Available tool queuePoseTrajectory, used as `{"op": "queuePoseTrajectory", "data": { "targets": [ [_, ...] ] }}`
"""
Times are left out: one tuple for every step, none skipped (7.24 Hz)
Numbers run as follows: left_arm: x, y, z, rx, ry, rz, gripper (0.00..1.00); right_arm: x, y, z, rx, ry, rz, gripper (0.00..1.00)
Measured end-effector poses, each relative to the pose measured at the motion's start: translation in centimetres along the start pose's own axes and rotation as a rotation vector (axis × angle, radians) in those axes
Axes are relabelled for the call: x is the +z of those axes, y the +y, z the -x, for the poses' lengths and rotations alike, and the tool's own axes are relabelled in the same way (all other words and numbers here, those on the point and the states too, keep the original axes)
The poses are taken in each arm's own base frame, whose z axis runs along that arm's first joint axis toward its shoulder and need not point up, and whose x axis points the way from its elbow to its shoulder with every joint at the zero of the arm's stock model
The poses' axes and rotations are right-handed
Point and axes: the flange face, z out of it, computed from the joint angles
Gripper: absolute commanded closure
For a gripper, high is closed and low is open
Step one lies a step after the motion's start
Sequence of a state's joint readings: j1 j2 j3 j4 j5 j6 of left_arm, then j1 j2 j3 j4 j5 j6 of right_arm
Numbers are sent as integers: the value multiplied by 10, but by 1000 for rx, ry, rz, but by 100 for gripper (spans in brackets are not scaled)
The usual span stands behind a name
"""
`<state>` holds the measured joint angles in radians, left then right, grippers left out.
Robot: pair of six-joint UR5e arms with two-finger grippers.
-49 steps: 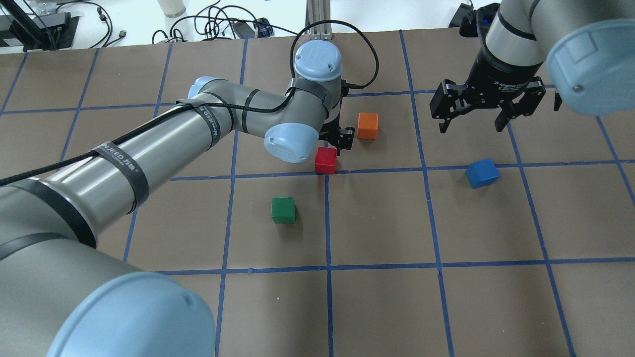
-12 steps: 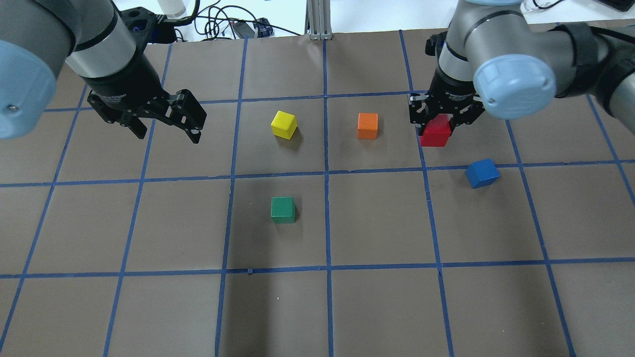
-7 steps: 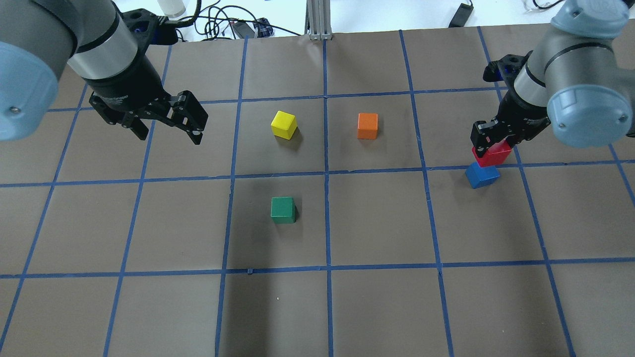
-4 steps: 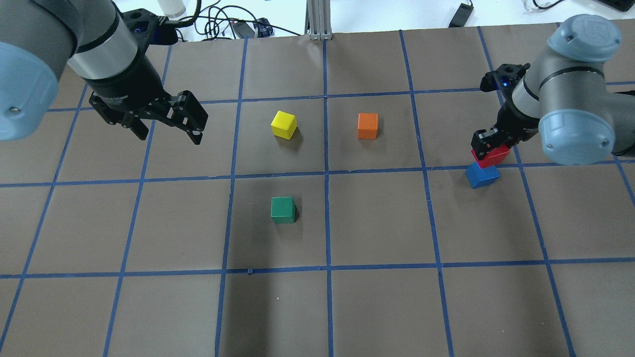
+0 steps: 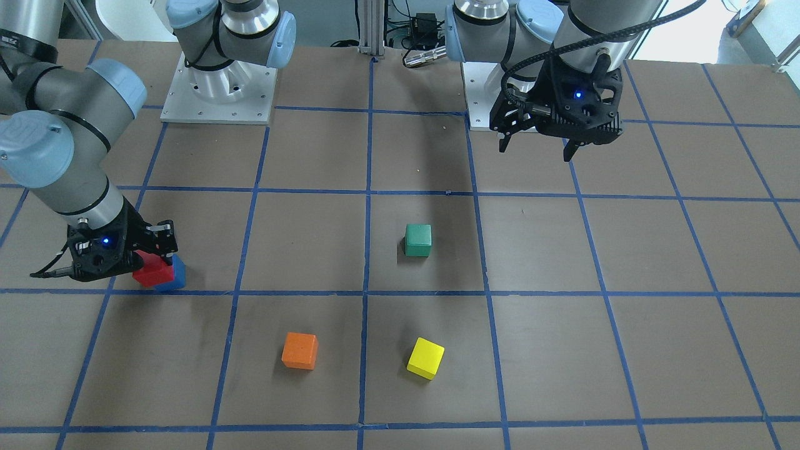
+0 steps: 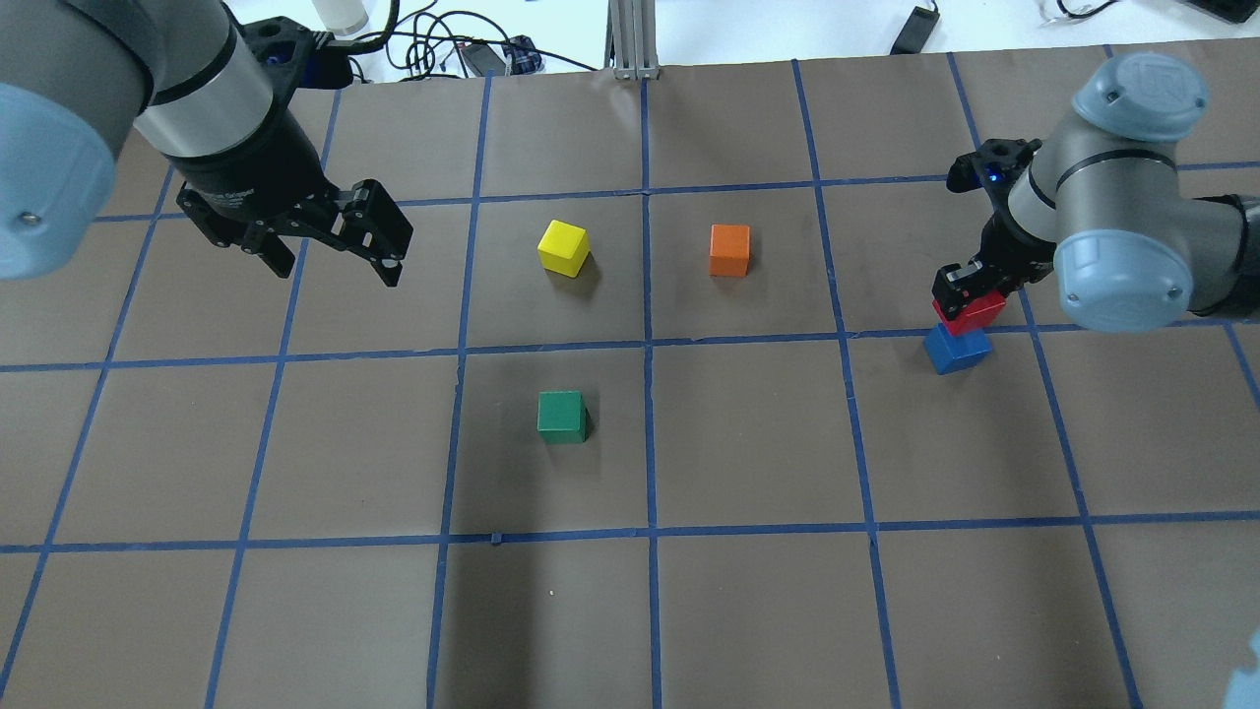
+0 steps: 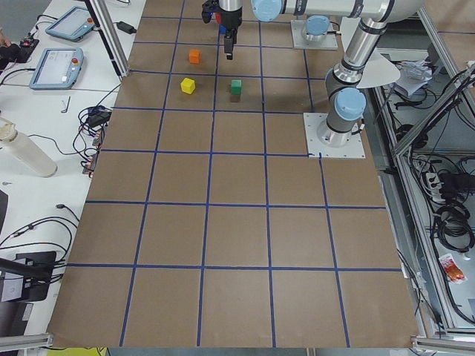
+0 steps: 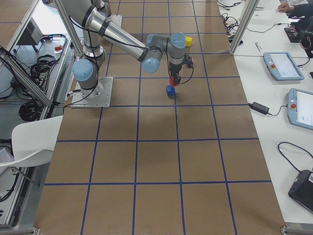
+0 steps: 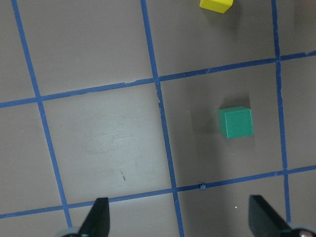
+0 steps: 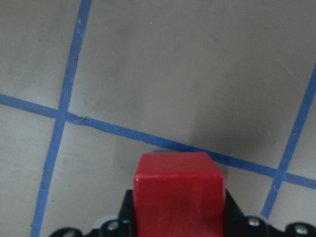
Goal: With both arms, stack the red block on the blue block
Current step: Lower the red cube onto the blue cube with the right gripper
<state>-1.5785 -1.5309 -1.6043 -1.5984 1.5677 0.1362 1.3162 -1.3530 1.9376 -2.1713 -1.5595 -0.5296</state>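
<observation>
The red block (image 6: pixel 973 315) is held just above the blue block (image 6: pixel 957 351) at the table's right side. My right gripper (image 6: pixel 970 295) is shut on the red block from above. In the right wrist view the red block (image 10: pixel 180 192) fills the space between the fingers and hides the blue block. The front view shows the red block (image 5: pixel 152 273) over the blue block (image 5: pixel 176 275) under the right gripper (image 5: pixel 145 262). My left gripper (image 6: pixel 335 268) hangs open and empty, high above the table's far left.
A yellow block (image 6: pixel 563 246) and an orange block (image 6: pixel 729 249) lie in the middle of the far row. A green block (image 6: pixel 562 416) lies nearer the middle; it also shows in the left wrist view (image 9: pixel 235 122). Cables lie beyond the far edge.
My right gripper carried the red block from beside the orange block to above the blue block and is still lowering it towards it. The left arm drew back to the far left and has stayed still.
</observation>
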Motion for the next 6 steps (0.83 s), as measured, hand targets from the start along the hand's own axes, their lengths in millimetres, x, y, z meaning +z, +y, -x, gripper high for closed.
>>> {"op": "queuePoseTrajectory", "data": {
  "targets": [
    [0,0,0,-1,0,-1,0,4,4,-5,11,-6,8,100],
    [-1,0,0,-1,0,-1,0,8,8,-6,18,-12,16,100],
    [-1,0,0,-1,0,-1,0,9,10,-7,20,-13,16,100],
    [-1,0,0,-1,0,-1,0,9,10,-7,20,-8,10,100],
    [-1,0,0,-1,0,-2,0,9,10,-8,21,-5,6,98],
    [-1,0,0,-1,0,-2,0,10,10,-8,21,-5,6,97]
  ]
}}
